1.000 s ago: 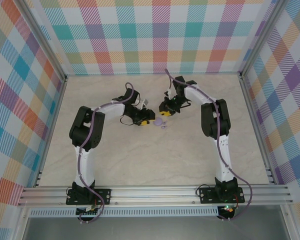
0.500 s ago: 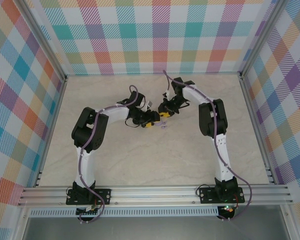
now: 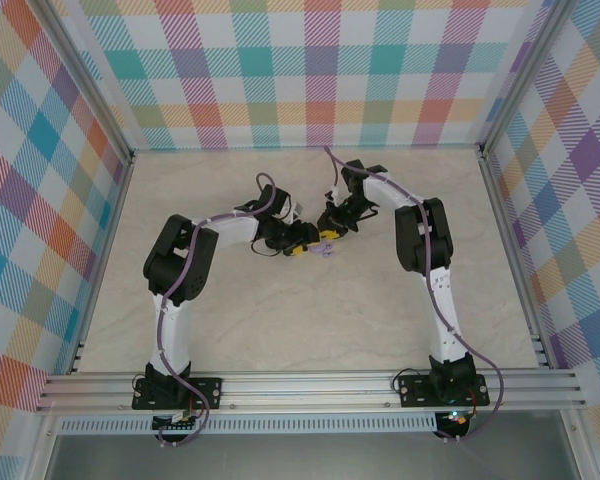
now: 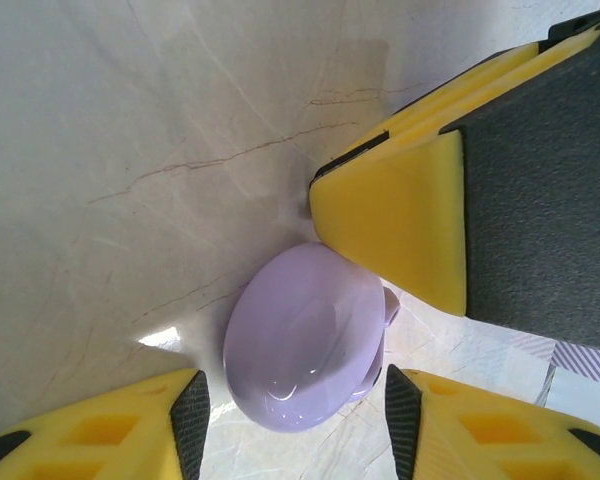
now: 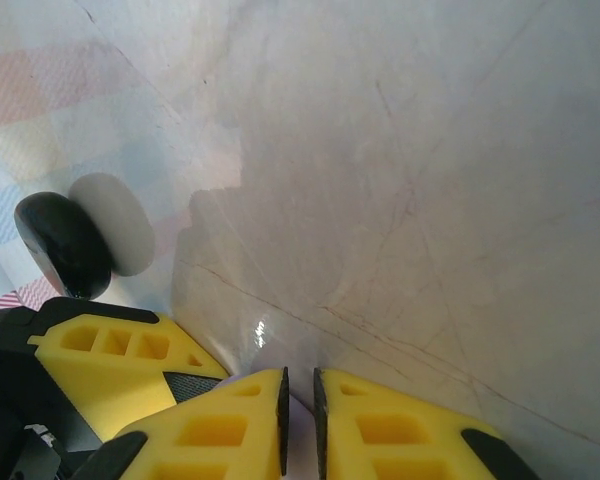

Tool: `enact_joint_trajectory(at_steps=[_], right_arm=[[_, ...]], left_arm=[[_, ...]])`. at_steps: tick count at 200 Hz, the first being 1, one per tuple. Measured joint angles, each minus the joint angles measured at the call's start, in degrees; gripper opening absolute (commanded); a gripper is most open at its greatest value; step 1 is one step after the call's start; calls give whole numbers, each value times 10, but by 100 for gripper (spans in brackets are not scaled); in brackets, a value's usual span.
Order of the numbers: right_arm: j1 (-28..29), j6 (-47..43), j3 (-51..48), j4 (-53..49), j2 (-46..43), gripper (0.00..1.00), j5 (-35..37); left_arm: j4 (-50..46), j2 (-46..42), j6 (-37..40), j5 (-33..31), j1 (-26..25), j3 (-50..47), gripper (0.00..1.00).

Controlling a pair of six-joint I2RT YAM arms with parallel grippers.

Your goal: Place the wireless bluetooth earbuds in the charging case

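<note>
A: When the overhead view is read from its left edge, what is met first?

B: The left arm (image 3: 175,270) is seen rising from the lower left, and the left gripper (image 3: 301,242) is found at the centre of the marble table (image 3: 280,330). Just right of it the lavender charging case (image 3: 326,243) is laid on the table. The right gripper (image 3: 332,222) is set just above and right of the case, at the end of the right arm (image 3: 425,240).

A: How are the left gripper's jaws held?

B: They are spread. In the left wrist view its yellow fingers (image 4: 95,435) are seen at the lower left and lower right corners, with the case lying between them at lower centre. A pale gap is seen beside the lower-left pad, so the case is bracketed, not pinched. A yellow finger (image 4: 400,225) of the right gripper is seen at the upper right, its corner at the case's upper edge.

A: And the right gripper?

B: In the right wrist view its two fingers are drawn almost together at bottom centre, with only a thin slit between. A pale sliver is glimpsed in that slit; whether an earbud is pinched there cannot be told. A round black piece (image 5: 60,245) backed by a white disc (image 5: 115,225) is seen at the middle left.
</note>
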Motion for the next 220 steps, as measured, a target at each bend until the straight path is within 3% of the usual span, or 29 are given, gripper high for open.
enact_joint_trajectory(at_steps=[135, 220], right_arm=[[0, 3, -21, 10, -21, 27, 3], [-2, -9, -22, 5, -36, 26, -14]], left_arm=[[34, -14, -17, -15, -5, -25, 53], [42, -27, -17, -19, -10, -46, 54]])
